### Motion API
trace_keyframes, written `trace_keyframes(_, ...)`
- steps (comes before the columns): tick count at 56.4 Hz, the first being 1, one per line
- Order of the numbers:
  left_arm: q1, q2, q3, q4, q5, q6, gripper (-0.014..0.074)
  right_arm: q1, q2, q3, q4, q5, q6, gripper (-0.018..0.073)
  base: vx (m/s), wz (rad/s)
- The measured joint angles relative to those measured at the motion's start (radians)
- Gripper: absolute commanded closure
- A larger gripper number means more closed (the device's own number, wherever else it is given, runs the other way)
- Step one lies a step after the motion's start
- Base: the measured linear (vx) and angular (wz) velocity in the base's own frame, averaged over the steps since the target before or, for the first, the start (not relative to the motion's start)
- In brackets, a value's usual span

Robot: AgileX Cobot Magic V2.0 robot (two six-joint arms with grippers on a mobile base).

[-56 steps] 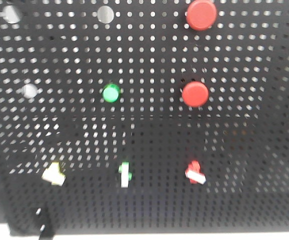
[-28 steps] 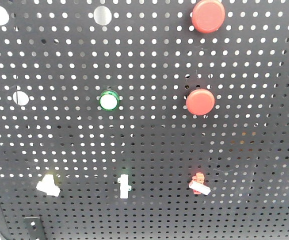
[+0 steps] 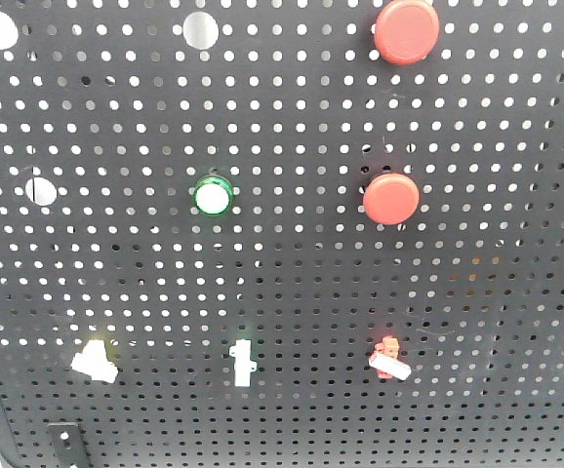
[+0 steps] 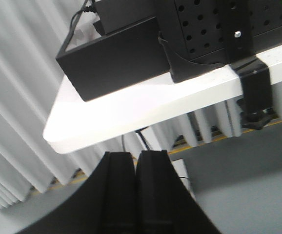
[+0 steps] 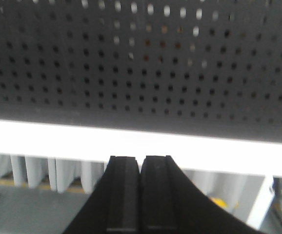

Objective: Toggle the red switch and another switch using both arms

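Note:
On the black pegboard [image 3: 292,283], the red switch [image 3: 387,358] sits low on the right, its white lever pointing down-right. Another switch [image 3: 94,361], pale yellow with a white lever, sits low on the left. Neither gripper shows in the front view. In the left wrist view my left gripper [image 4: 136,157] is shut with nothing in it, below the white table edge [image 4: 146,109] at the board's left corner. My right gripper [image 5: 140,159] is shut and empty too, just under the table edge [image 5: 141,144] facing the pegboard [image 5: 141,63].
A green-based toggle [image 3: 242,363] sits between the two switches. Above are a green round button [image 3: 213,196] and two big red push buttons [image 3: 391,198] [image 3: 406,30]. A black box [image 4: 114,58] and a clamp [image 4: 255,90] stand at the table's left end.
The front view has shifted and sharpened since a second ago: the board's things sit lower and slightly apart. Over the last half second nothing on the board has moved.

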Motion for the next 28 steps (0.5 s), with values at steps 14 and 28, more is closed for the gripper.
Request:
trace_keyframes(14, 0.0, 0.0, 0.0, 0.106, -0.182, 0.0, 0.0594, 0.0, 0.0, 0.0, -0.01, -0.105, 0.0, 0.0566, 0.0, 0.0)
trace_keyframes(28, 0.0, 0.0, 0.0, 0.098, -0.592, -0.035, 0.0594, 0.0, 0.0, 0.0, -0.01, -0.381, 0.001, 0.0566, 0.0, 0.0)
